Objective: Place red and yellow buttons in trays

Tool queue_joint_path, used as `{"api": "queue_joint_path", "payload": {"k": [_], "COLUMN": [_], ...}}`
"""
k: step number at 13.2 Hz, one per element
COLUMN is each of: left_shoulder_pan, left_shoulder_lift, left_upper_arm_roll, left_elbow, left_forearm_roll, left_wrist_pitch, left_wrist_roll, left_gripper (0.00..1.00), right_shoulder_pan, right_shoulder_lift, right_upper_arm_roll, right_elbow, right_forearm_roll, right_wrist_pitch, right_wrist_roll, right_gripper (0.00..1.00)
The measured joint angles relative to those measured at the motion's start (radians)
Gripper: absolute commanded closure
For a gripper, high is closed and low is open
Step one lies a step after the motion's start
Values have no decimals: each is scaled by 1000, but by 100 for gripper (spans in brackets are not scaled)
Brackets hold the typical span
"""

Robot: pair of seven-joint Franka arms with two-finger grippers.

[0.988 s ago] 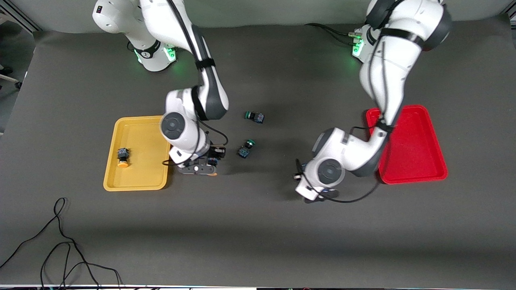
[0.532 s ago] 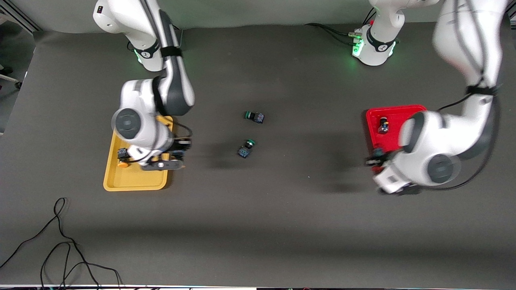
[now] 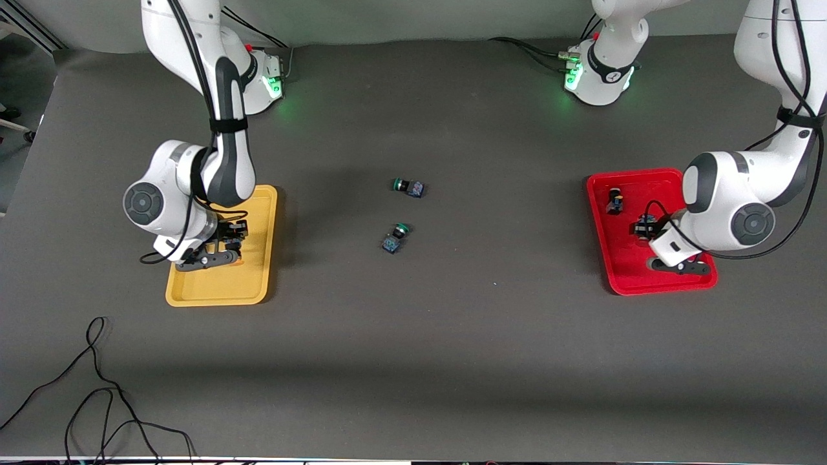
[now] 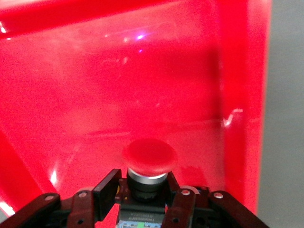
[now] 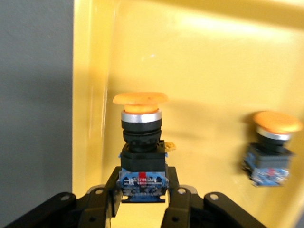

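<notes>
Grippers clamp our last buttons for release: left gripper (image 4: pixel 142 204) holds red button (image 4: pixel 149 156) over red tray (image 3: pixel 646 284), right gripper (image 5: pixel 142 202) yellow button (image 5: pixel 140 123) over yellow tray (image 3: pixel 219 294).

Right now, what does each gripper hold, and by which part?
Left gripper: red-capped button, by its dark body, over the red tray. Right gripper: yellow-capped button, by its body, over the yellow tray.

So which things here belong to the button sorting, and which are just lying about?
Job: yellow tray, red tray, yellow button in right gripper, second yellow button, red button in left gripper, second red button.
Lying about: two green buttons, black cable.
</notes>
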Motion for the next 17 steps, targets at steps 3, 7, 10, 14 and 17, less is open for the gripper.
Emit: {"api": "queue_joint_path", "payload": {"k": [3, 7, 10, 14, 17], "left_shoulder_pan": [19, 13, -19, -27, -38], "left_shoulder_lift": [-3, -75, -204, -434, -536], "left_upper_arm_roll": [-2, -21, -29, -31, -37], "left_elbow": [1, 72, 166, 183, 165], "left_forearm_roll": [0, -2, -2, -42, -85], "left_wrist_pitch": [8, -107, -274, -417, -451], "left_wrist_roll": [18, -15, -89, -140, -147], "left_gripper": [0, 0, 0, 0, 0], "right_shoulder_pan": [-81, -85, -55, 119, 208], "right_shoulder_lift": [47, 44, -2, -44, -46], "right_upper_arm_roll": [97, 97, 10, -272, -416], "right_elbow": [3, 23, 89, 249, 342], "right_forearm_roll": [41, 46, 42, -20, -40], "right_wrist_pitch": [50, 44, -74, -316, -419], "right_wrist_roll": [-24, -25, -24, 10, 21], "right_gripper": [6, 0, 0, 0, 0]}}
